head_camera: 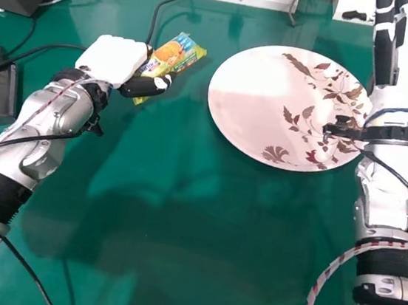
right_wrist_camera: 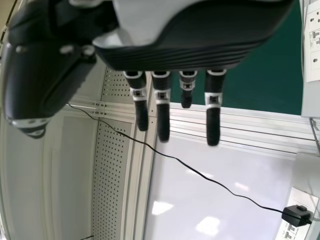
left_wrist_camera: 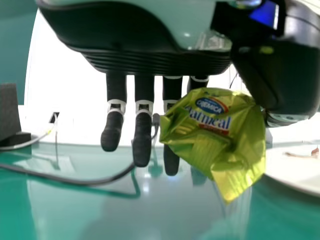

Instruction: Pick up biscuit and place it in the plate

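Green tabletop (head_camera: 181, 217), smooth. Biscuit packet (head_camera: 173, 56): in your left hand (head_camera: 112, 59), pinched between thumb and fingers, one end jutting out. Plate (head_camera: 250, 84): to the right of that hand, biscuit not on it. Right hand (right_wrist_camera: 213, 125): idle, fingers straight, past the plate's far right edge. Handling, as judged: light, wrapper soft and slippery, contents likely brittle. Your best hold: across the packet's middle, thumb opposing fingers, squeeze gentle.

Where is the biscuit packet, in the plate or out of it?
Out: the biscuit packet is in the left hand, with green table showing between it and the plate.
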Controlling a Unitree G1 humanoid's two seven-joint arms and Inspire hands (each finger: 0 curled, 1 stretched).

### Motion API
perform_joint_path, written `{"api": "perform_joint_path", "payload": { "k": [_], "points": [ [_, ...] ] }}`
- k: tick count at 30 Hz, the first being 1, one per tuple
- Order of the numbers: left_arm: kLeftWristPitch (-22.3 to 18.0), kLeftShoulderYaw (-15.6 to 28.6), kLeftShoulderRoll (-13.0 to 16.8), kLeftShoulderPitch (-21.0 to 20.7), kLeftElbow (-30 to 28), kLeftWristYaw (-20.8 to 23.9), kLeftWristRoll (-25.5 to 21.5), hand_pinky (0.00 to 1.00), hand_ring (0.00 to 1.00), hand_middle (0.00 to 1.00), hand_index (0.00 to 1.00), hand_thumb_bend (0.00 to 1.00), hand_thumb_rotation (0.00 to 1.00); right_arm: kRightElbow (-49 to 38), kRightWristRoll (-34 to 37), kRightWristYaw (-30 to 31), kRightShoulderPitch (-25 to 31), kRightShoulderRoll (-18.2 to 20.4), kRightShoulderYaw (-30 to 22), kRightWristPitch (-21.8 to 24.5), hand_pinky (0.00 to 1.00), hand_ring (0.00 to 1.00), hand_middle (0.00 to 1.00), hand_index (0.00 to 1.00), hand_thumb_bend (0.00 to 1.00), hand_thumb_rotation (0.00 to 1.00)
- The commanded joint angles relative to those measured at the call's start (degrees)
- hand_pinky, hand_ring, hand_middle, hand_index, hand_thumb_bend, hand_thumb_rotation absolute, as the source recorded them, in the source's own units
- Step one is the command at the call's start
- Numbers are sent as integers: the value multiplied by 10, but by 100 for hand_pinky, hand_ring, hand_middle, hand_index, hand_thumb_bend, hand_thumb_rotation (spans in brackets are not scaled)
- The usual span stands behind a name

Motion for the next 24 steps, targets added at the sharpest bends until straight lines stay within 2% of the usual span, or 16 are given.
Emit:
{"api": "perform_joint_path", "payload": {
  "k": [1, 2, 8, 24],
  "points": [
    [-5, 15, 11, 10, -16, -3, -11, 21, 26, 43, 51, 52, 0, 1, -1, -3, -7, -1, -1, -10, 53, 72, 76, 84, 92, 30],
    [-8, 17, 13, 11, -19, -2, -14, 21, 26, 43, 51, 52, 0, 3, -1, -2, -7, -1, -1, -12, 51, 69, 75, 84, 92, 30],
    [-21, 23, 19, 16, -27, 4, -24, 20, 26, 43, 51, 52, 0, 10, 4, 3, -11, -1, -1, -18, 58, 77, 81, 84, 92, 30],
    [-26, 29, 18, 15, -25, 1, -22, 20, 26, 43, 51, 52, 0, 11, 3, 2, -14, 0, -1, -18, 58, 77, 81, 84, 92, 30]
  ]
}}
